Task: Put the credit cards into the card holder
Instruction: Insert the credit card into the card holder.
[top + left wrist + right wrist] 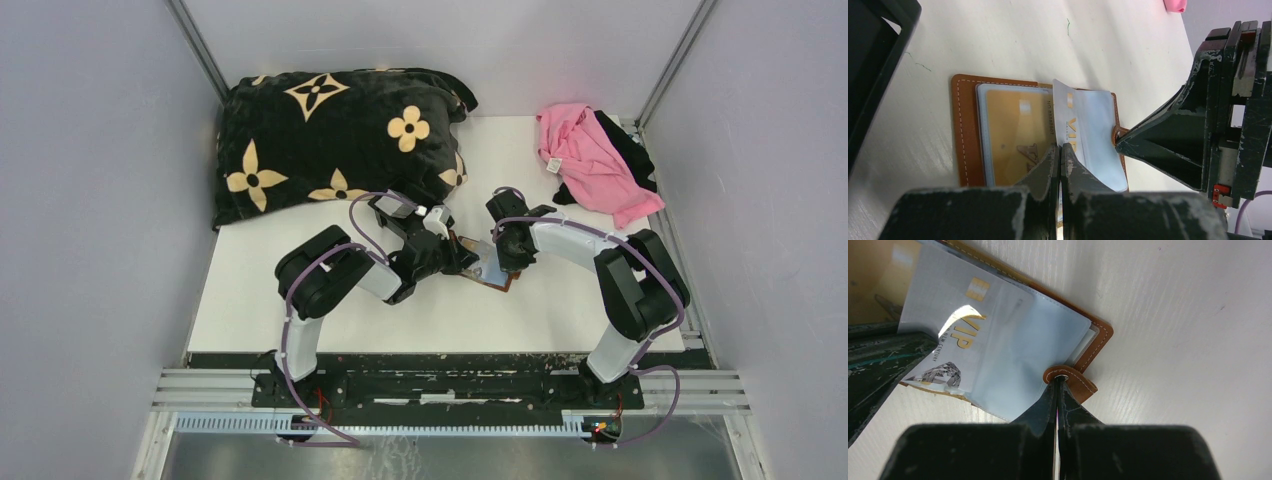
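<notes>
Now: card holder (pixel 965 135) lies open flat on the white table (pixel 560 300), about centre, between my two arms, brown leather rim facing up.

L gripper (pixel 1060 150): jaws fully closed, pinching the near edge of a whitish VIP card (pixel 973 325). Card is tilted, far end lying over the holder's R half, on or in the clear pocket (pixel 1023 355). Can't tell how far it is in.

R gripper (pixel 1056 385): jaws closed tight, no gap, nothing between them. Tips touch the snap tab (pixel 1075 382) at the holder's R edge, right on the stud.

Orange-tan card (pixel 1018 135) sits in the L half of the holder, under clear plastic, pale card edges showing round it.

Both grippers are close together over the holder, tips pointing toward each other.

Far L of table: black blanket w/ tan flowers (pixel 330 140). Far R corner: pink cloth (pixel 590 160) on sth black. Both well apart from the holder.
</notes>
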Motion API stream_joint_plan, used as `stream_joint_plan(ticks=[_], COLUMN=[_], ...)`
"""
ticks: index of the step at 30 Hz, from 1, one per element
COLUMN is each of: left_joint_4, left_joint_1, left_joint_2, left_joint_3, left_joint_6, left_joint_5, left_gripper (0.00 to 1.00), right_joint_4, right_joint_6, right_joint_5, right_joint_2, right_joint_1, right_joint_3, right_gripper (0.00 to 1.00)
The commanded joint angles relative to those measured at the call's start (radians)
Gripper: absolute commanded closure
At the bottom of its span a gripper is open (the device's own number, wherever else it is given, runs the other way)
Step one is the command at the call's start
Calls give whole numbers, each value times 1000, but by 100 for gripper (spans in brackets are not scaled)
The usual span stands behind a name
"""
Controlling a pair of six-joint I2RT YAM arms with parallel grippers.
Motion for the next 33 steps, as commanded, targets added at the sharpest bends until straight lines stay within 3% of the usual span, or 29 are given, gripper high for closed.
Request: stream_joint_plan(ticks=[1, 10, 22, 26, 33], left_joint_4=[-140, -99, -150, -187, -275], left_joint_1=[-27, -27, -66, -95, -130], left_joint_2=[62, 77, 81, 79, 30], left_joint_3=[-18, -26, -1, 18, 23], left_joint_6=[-41, -141, -157, -149, -137], left_joint_5=[75, 95, 101, 103, 56], left_gripper=[97, 97, 97, 88, 62], right_joint_4=[84, 96, 96, 91, 90], right_joint_6=[19, 24, 31, 31, 35], right_joint_5=[-56, -61, -79, -80, -87], right_joint_2=[89, 87, 85, 83, 73], right_joint_1=[11, 11, 11, 10, 11], right_joint_3=[-56, -70, -62, -53, -49], right_gripper=[99, 99, 99, 99, 99])
